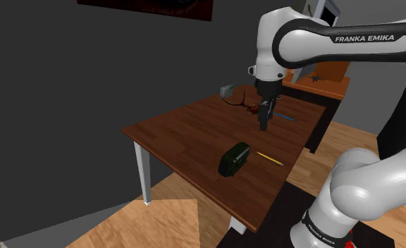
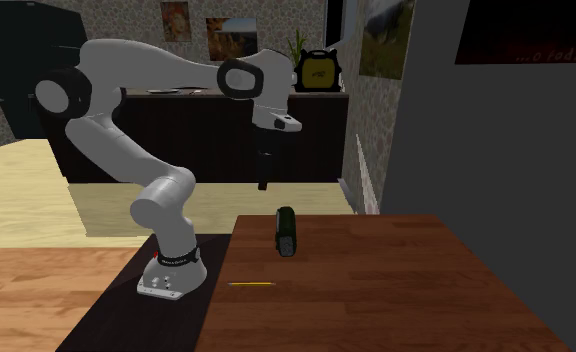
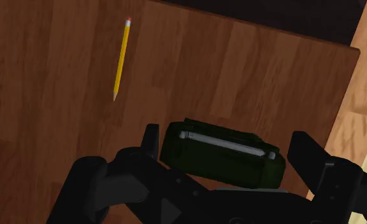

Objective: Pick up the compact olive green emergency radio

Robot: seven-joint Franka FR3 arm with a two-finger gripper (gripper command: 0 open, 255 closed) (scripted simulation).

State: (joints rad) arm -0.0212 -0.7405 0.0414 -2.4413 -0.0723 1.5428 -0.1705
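Observation:
The dark olive green radio (image 1: 234,158) lies on its side on the brown wooden table (image 1: 187,130), near the edge closest to the robot stand. It stands out dark on the tabletop (image 2: 287,231) in the second exterior view. My black gripper (image 1: 264,125) hangs above the table, higher than the radio and apart from it. In the wrist view the radio (image 3: 223,154) with its silver antenna lies below, between my two fingers (image 3: 151,141), which stand wide apart and touch nothing. The gripper (image 3: 230,145) is open and empty.
A yellow pencil (image 1: 270,158) lies on the table close beside the radio. At the far end of the table are a small grey object (image 1: 228,90), a red item (image 1: 251,108) and a blue item (image 1: 286,116). A dark sideboard (image 1: 321,88) stands behind.

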